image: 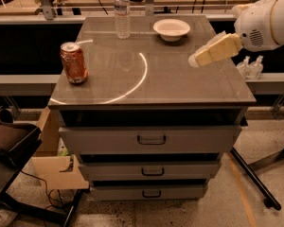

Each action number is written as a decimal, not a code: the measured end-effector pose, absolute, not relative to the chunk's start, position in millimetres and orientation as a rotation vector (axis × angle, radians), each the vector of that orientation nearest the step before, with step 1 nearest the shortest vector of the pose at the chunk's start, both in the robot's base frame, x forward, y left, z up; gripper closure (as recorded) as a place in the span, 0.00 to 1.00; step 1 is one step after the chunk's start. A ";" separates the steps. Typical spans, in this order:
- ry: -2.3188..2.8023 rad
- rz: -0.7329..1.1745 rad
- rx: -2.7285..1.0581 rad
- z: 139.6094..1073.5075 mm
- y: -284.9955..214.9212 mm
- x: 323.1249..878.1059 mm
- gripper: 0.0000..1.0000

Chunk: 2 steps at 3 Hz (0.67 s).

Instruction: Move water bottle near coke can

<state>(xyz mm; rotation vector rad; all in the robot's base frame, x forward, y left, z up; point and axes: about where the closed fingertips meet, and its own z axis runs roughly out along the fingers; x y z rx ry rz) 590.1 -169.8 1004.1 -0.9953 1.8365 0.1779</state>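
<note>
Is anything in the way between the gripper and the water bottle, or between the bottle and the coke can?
The white bowl sits just behind the line from the gripper, hovering over the cabinet top at its right, to the water bottle at the back. Nothing visible stands between the bottle and the coke can.

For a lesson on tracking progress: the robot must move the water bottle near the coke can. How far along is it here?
Done: nothing; the water bottle stands at the back edge of the cabinet top, apart from the coke can at front left. In hand: the hand hovers empty over the right side, near the white bowl. Left: reach, grasp and set the bottle beside the can.
</note>
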 end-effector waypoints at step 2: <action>1.666 0.200 -0.875 994.2 -146.5 649.3 0.00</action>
